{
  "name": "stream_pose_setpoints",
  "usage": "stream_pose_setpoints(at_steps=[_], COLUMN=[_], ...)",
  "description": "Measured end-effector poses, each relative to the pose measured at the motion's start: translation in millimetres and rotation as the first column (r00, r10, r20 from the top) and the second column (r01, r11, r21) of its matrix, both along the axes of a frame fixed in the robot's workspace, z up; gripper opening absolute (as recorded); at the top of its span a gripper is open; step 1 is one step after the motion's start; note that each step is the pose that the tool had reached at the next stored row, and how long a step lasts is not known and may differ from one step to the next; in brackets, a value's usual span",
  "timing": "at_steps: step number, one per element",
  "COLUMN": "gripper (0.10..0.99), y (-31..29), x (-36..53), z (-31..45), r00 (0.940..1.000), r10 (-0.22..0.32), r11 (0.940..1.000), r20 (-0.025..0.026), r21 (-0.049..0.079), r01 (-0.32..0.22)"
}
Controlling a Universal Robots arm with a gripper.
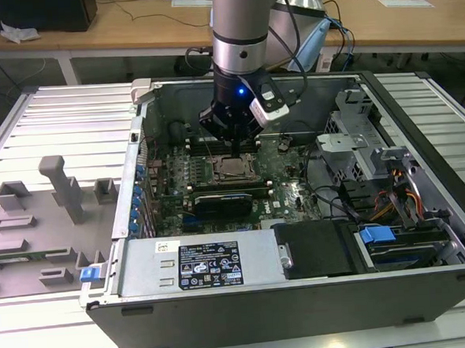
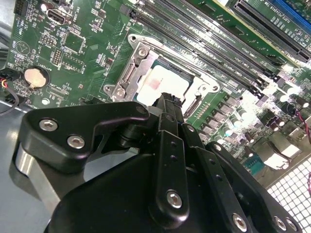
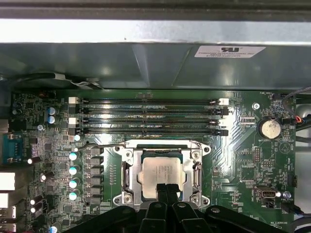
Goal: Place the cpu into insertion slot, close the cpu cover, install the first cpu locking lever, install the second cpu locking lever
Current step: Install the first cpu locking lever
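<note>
The cpu (image 3: pixel 160 172), a pale silver square, lies in the insertion slot (image 3: pixel 160 153) on the green board. The silvery cpu cover (image 3: pixel 127 167) lies flat around it, framing its top. A thin wire locking lever (image 3: pixel 104 145) runs out from the socket's corner over the board. My gripper (image 3: pixel 165 190) is shut with nothing between its black fingers, and its tips hover just over the cpu's edge. From the exterior view the gripper (image 1: pixel 234 142) hangs straight down over the cpu (image 1: pixel 232 168) inside the open computer case. The second wrist view shows the fingertips (image 2: pixel 167 99) at the cpu (image 2: pixel 158 82) and the cover (image 2: pixel 138 53).
Long black memory slots (image 3: pixel 150 116) lie beside the socket, then the case wall (image 3: pixel 146 63). A coin battery (image 3: pixel 268 128) and a row of capacitors (image 3: pixel 74 170) flank it. The power supply (image 1: pixel 198 263), drive cage (image 1: pixel 392 204) and a grey fixture plate (image 1: pixel 38 217) surround the work area.
</note>
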State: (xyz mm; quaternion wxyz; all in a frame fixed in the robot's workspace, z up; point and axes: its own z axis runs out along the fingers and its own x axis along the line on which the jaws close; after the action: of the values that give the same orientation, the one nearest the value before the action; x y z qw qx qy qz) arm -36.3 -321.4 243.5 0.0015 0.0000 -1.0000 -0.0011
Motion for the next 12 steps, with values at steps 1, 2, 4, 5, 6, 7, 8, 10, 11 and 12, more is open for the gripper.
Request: stream_pose_setpoints(at_steps=[1, 2, 4, 5, 6, 7, 8, 10, 11, 12], gripper=[0.106, 0.106, 0.106, 0.106, 0.106, 0.106, 0.106, 0.106, 0.106, 0.106], y=[0.0, 0.0, 0.0, 0.0, 0.0, 0.0, 0.0, 0.0, 0.0, 0.0], x=[0.0, 0.0, -1.3, -2.6, -4.0, -5.7, -7.3, -12.0, -14.6, -17.1], z=[0.1, 0.1, 0.2, 0.2, 0.2, 0.1, 0.1, 0.1, 0.1, 0.2], r00=[1.0, 1.0, 1.0, 1.0, 1.0, 1.0, 1.0, 1.0, 1.0, 1.0], r10=[0.0, 0.0, 0.0, 0.0, 0.0, 0.0, 0.0, 0.0, 0.0, 0.0], r11=[1.0, 1.0, 1.0, 1.0, 1.0, 1.0, 1.0, 1.0, 1.0, 1.0], r20=[0.0, 0.0, -0.0001, -0.0001, -0.0001, 0.0, 0.0, 0.0, 0.0, -0.0001], r21=[0.0, 0.0, 0.0, 0.0, 0.0, 0.0, 0.0, 0.0, 0.0, 0.0], r01=[0.0, 0.0, 0.0, 0.0, 0.0, 0.0, 0.0, 0.0, 0.0, 0.0])
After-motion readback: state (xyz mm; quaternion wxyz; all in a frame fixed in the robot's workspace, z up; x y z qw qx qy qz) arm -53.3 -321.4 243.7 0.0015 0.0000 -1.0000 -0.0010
